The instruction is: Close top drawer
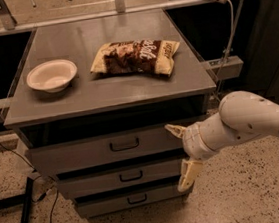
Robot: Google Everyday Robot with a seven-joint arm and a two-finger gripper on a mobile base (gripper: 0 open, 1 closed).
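Note:
The top drawer (84,152) is a wide grey metal drawer with a black wire handle (125,145) at its centre. It stands pulled out a short way from under the cabinet top, with a dark gap above its front. My gripper (180,154) is at the drawer front's right end, on a white arm that comes in from the right. Its fingers are spread apart, the upper fingertip (172,128) at the drawer's top right corner and the lower one (183,181) down by the middle drawer. It holds nothing.
Two shorter grey drawers (122,177) sit below the top one. On the cabinet top (102,95) lie a white bowl (52,75) and a chip bag (136,57). A black bar (25,212) and cables lie on the speckled floor at left. A rail with a cable runs behind.

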